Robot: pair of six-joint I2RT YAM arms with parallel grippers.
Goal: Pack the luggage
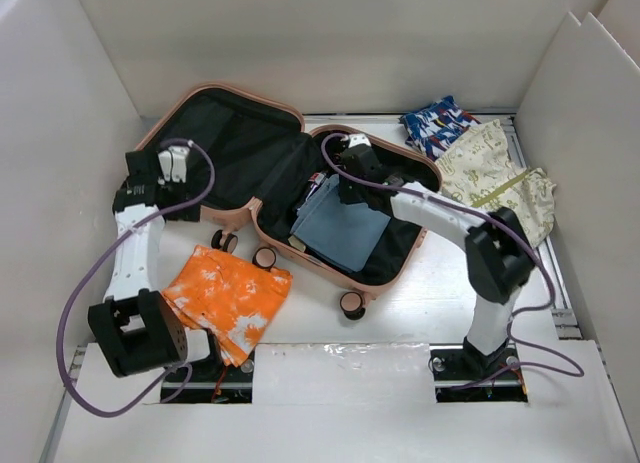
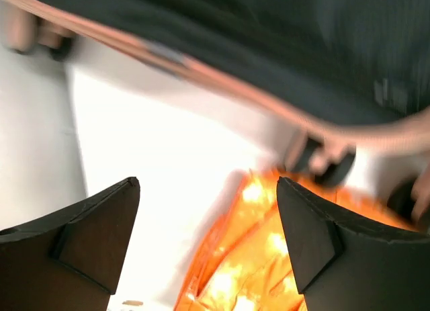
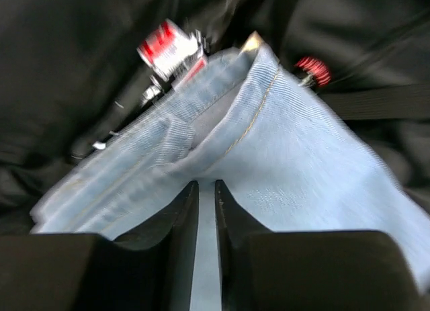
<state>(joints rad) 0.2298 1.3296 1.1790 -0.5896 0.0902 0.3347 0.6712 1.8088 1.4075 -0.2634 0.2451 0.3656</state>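
Top external view: one luggage (image 1: 235, 143), salmon-pink and lined in black, lies open in two halves at the middle of the white worktop (image 1: 420, 293). Four garments are in sight. One cream printed garment (image 1: 495, 173) lies to the right of the luggage. One orange-and-white garment (image 1: 228, 298) lies just in front of the luggage's left half. One folded denim garment (image 1: 340, 228) lies inside the right half. One blue patterned garment (image 1: 437, 125) lies behind the luggage's right corner, touching the cream one.

Two arms reach toward the luggage. The left end effector (image 2: 208, 190) hangs by the outer left edge of the luggage with its fingers wide apart and nothing between them. The right end effector (image 3: 206, 187) is down inside the right half, its fingers nearly together over the denim.

Three caster wheels (image 1: 352, 304) show along the luggage's near edge. Two small red-marked items (image 3: 168, 46) lie beside the denim, too blurred to identify.
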